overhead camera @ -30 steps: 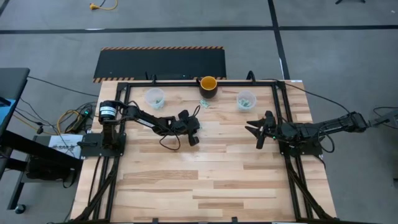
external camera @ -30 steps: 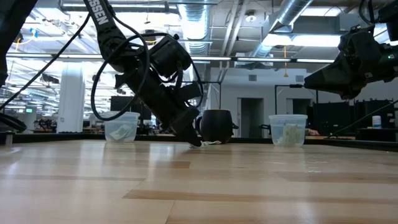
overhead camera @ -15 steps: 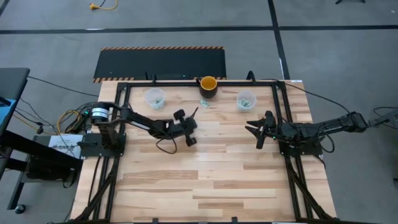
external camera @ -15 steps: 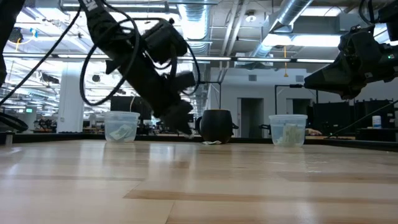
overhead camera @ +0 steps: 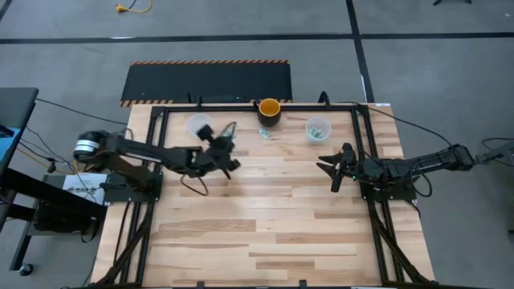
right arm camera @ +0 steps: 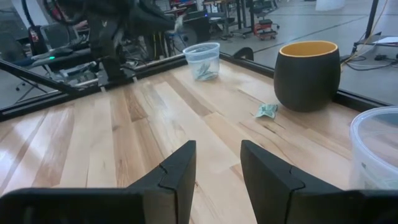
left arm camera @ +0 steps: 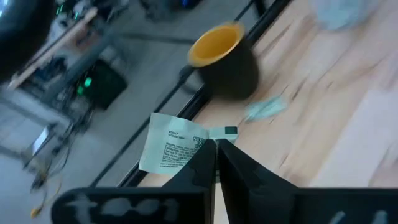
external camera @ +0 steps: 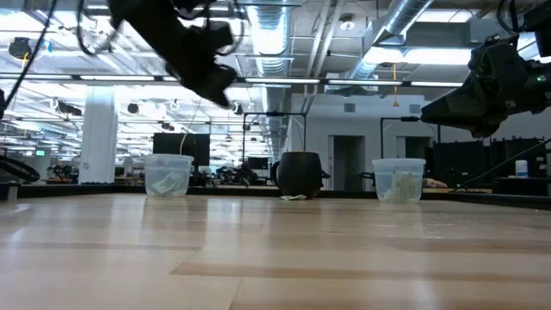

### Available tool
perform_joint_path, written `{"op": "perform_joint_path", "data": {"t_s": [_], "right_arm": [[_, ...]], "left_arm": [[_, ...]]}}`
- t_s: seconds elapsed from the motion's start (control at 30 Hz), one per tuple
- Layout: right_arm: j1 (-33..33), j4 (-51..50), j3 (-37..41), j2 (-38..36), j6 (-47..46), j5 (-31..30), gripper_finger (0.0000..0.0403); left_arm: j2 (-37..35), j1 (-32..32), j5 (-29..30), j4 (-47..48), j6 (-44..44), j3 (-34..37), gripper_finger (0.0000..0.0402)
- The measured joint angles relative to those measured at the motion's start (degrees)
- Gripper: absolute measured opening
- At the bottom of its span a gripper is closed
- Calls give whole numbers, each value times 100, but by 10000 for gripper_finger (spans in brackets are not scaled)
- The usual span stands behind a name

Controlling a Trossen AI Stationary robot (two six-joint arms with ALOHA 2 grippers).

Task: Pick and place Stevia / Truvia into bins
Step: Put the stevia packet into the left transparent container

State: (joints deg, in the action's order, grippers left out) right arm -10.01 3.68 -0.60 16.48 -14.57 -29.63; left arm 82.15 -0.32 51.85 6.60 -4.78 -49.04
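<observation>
**Left arm lifted a sachet away from the yellow cup**

A second earlier the left gripper had been low on the table just in front of the yellow cup; it had since risen and swung toward the clear bin on the left arm's side of that cup. Its fingers were pinched together on a white-and-green sachet. The right gripper had not moved, hanging above the table on the other side of the yellow cup, fingers apart.

From above, the held sachet was too small to make out, and the left gripper partly covered the near bin's rim. In the low view the left arm was blurred and cut off at the top.

Only the left wrist view showed the held sachet's printed face. Another sachet lay on the wood just beside the yellow cup, clearest in the right wrist view. The low view showed sachets inside both bins, including the one on the right arm's side.
</observation>
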Motion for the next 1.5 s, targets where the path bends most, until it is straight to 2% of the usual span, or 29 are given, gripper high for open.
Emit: {"op": "perform_joint_path", "data": {"t_s": [0.17, 0.3, 0.73, 0.93, 1.1, 1.5], "right_arm": [[-1, 0, 2, -1, 0, 0, 121], [1, 0, 1, -1, -1, 0, 121], [-1, 0, 1, -1, 0, 0, 121], [0, 0, 0, 0, 0, 0, 121], [1, 0, 0, -1, -1, 0, 121], [-2, 0, 0, -1, 0, 0, 121]], "left_arm": [[-739, 225, 103, 2082, -1416, -2, 0], [-907, 409, 206, 3049, -2243, 78, 0], [-864, 1395, 172, 2389, -2143, 766, 0], [-864, 1547, 32, 1678, -1778, 965, 3], [-864, 1544, -73, 1198, -1456, 1027, 18], [-864, 1799, -69, 1157, -1428, 1029, 66]]}}
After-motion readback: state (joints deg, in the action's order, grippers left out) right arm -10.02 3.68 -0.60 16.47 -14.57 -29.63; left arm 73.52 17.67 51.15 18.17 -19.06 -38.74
